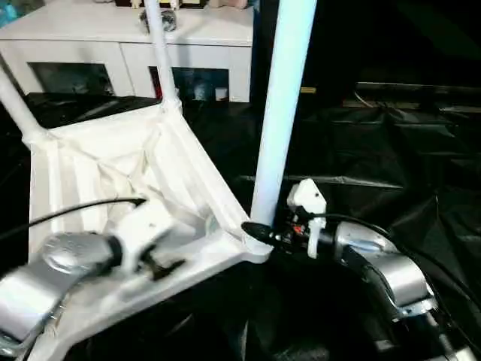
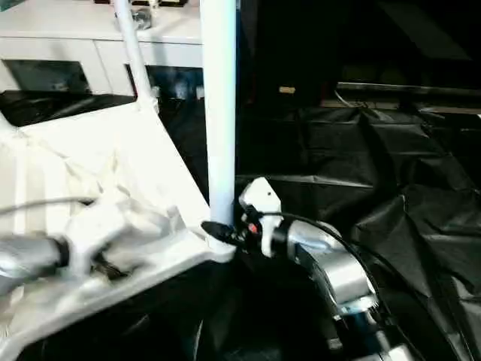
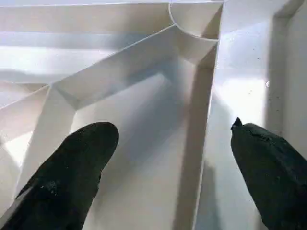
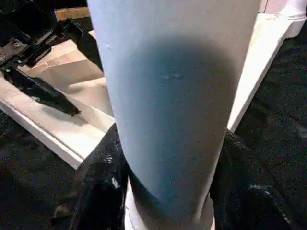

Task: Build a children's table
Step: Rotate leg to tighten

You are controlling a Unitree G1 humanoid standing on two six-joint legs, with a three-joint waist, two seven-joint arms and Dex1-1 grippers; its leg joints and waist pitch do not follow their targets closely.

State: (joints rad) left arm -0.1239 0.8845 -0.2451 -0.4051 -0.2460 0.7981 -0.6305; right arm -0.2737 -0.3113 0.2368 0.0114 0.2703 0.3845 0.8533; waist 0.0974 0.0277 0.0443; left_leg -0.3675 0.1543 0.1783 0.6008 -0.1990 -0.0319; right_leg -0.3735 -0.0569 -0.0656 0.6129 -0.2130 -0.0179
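The white tabletop (image 1: 83, 158) lies upside down on a black sheet, ribbed underside up. A white tube leg (image 1: 282, 113) stands upright in its near right corner socket. My right gripper (image 1: 255, 232) is shut on this leg just above the socket, and its black fingers (image 4: 100, 187) hug both sides of the tube (image 4: 168, 96). Two more legs (image 1: 159, 53) (image 1: 15, 105) stand in the far corners. My left gripper (image 1: 161, 265) hovers open over the ribbed underside near the front edge, its fingers (image 3: 67, 177) spread wide above a rib channel (image 3: 192, 143) with nothing between them.
A white cabinet (image 1: 113, 37) with glass doors stands behind the tabletop. Crumpled black sheeting (image 1: 376, 150) covers the floor to the right and in front. A black cable (image 1: 75, 210) runs across the tabletop to my left arm.
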